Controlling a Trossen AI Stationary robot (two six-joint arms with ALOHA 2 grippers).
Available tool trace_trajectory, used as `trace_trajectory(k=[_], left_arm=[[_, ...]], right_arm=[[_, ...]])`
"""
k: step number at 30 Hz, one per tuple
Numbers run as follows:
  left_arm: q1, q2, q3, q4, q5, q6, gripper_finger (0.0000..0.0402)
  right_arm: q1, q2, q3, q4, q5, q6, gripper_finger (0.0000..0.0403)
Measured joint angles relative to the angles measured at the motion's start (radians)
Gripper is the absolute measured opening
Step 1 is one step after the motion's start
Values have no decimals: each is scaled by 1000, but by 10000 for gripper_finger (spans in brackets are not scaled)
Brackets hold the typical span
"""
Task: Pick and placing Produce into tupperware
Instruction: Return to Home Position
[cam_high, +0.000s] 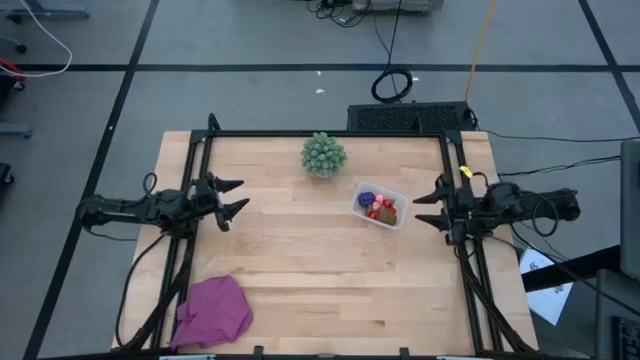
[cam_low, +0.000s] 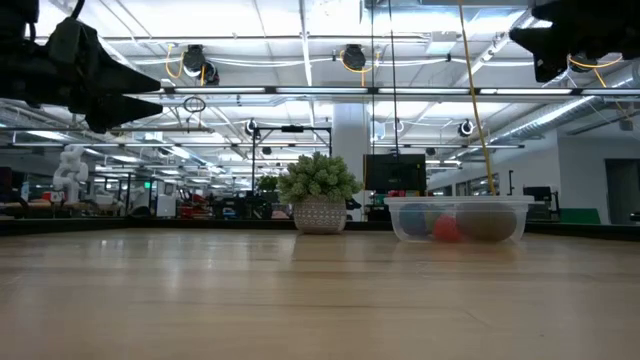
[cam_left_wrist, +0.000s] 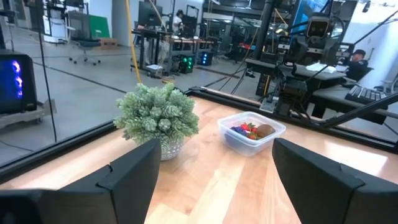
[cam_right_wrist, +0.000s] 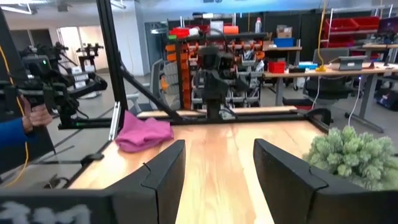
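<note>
The clear tupperware (cam_high: 380, 205) stands on the table right of centre, resting on its base. It shows also in the low view (cam_low: 458, 219) and the left wrist view (cam_left_wrist: 250, 132). Inside lie red berries (cam_high: 381, 205), a brown kiwi (cam_high: 388, 213) and a purple grape cluster (cam_high: 366, 199). My left gripper (cam_high: 234, 198) is open and empty, held above the table's left edge. My right gripper (cam_high: 428, 208) is open and empty, held above the table's right edge, just right of the tupperware.
A green spiky ball in a pot (cam_high: 324, 155) stands at the far centre. A magenta cloth (cam_high: 213, 311) lies at the near left corner. A black frame (cam_high: 330, 133) runs along the table's far edge and sides. A person's hand (cam_right_wrist: 37, 115) shows beyond the table.
</note>
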Motion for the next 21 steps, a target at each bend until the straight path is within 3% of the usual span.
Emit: trace_trajectory(k=[8, 16, 21], left_arm=[[3, 0, 0, -2, 6, -5, 312], [3, 22, 0, -3, 4, -8, 312], [3, 70, 0, -3, 3, -33, 312]], right_arm=[[0, 0, -137, 135, 0, 0, 183], [-5, 0, -178, 127, 0, -35, 183], [-85, -1, -178, 98, 2, -52, 183]])
